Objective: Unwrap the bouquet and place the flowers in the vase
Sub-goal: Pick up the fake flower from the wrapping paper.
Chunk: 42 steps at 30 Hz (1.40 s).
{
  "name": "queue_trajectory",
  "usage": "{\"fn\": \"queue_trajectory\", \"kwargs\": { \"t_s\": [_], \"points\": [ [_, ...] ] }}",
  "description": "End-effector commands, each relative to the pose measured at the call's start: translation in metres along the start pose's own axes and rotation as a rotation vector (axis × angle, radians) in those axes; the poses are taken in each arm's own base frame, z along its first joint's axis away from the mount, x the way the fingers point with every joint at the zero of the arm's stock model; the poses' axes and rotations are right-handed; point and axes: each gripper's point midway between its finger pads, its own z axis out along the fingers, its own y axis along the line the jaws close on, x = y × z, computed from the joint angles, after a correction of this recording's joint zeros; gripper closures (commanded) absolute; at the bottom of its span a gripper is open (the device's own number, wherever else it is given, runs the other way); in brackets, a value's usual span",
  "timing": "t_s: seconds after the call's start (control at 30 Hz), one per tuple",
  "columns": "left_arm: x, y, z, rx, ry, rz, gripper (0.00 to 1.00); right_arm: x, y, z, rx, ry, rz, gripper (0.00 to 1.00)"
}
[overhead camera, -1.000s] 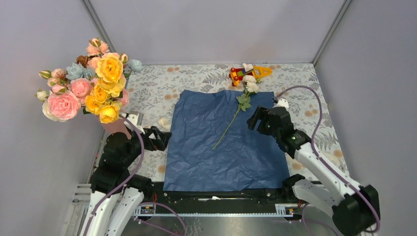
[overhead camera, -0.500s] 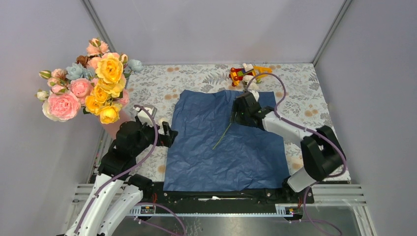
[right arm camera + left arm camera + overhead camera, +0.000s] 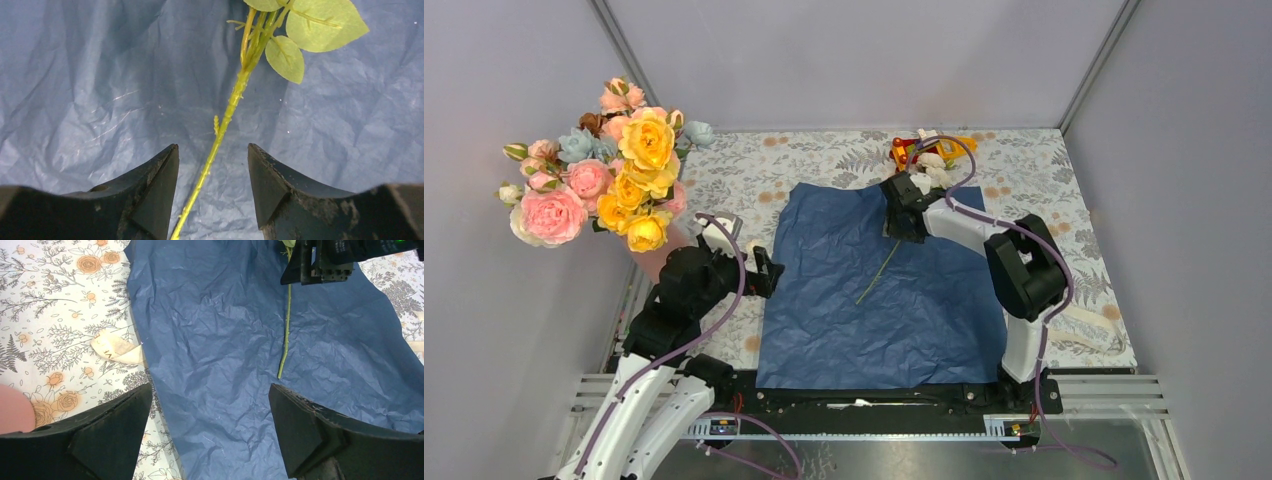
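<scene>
Astride a loose stem with the right gripper (image 3: 211, 150), jaws parted.

From the right wrist: spread to either side of the thin green stem (image 3: 227, 112), with a sliver of paper showing on both sides, so no clamp on it. Just beyond the fingertips, green leaves (image 3: 320, 27) branching off. Underneath, the crinkled blue paper (image 3: 874, 310), spread flat with its navy side up on the flower-print table (image 3: 1074, 170). Farther along the stem, past the paper's far edge, a cream bloom (image 3: 934, 165) just beside the red-and-yellow toy (image 3: 924, 148). Over at the left gripper (image 3: 210, 390): spread wide, holding nothing, hovering above the paper's left edge near a scrap of cream ribbon (image 3: 117, 347). Close behind that arm, the salmon-pink vase (image 3: 652, 262) at the table's left side, topped with pink, yellow and cream roses (image 3: 629, 175).
</scene>
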Motion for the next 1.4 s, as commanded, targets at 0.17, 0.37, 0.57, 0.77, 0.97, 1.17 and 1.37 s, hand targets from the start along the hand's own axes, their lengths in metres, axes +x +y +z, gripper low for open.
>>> {"fn": "queue_trajectory", "kwargs": {
  "t_s": [0.17, 0.37, 0.57, 0.77, 0.97, 1.17, 1.37],
  "points": [
    [-0.013, 0.005, -0.002, -0.028, -0.062, 0.018, 0.05, 0.003, 0.014, 0.022, 0.011, 0.033, 0.033, 0.48],
    [-0.012, 0.006, -0.002, -0.038, -0.057, 0.017, 0.04, 0.005, 0.008, 0.025, 0.022, 0.017, 0.059, 0.63],
    [-0.009, 0.011, 0.0, -0.061, -0.038, 0.019, 0.05, 0.004, -0.002, 0.026, 0.064, -0.002, 0.084, 0.77],
    [-0.008, 0.009, 0.0, -0.051, -0.033, 0.024, 0.05, -0.002, -0.011, 0.018, 0.067, -0.056, 0.12, 0.95],
    [0.0, -0.006, 0.006, 0.046, 0.012, 0.033, 0.05, -0.011, -0.023, -0.001, 0.06, -0.147, 0.159, 1.0],
    [0.007, -0.033, 0.01, 0.189, 0.061, 0.028, 0.07, -0.021, -0.04, -0.034, 0.029, -0.261, 0.183, 1.0],
    [-0.003, -0.058, 0.011, 0.259, 0.061, -0.001, 0.07, -0.029, -0.057, -0.081, -0.062, -0.393, 0.189, 1.0]
  ]
}}
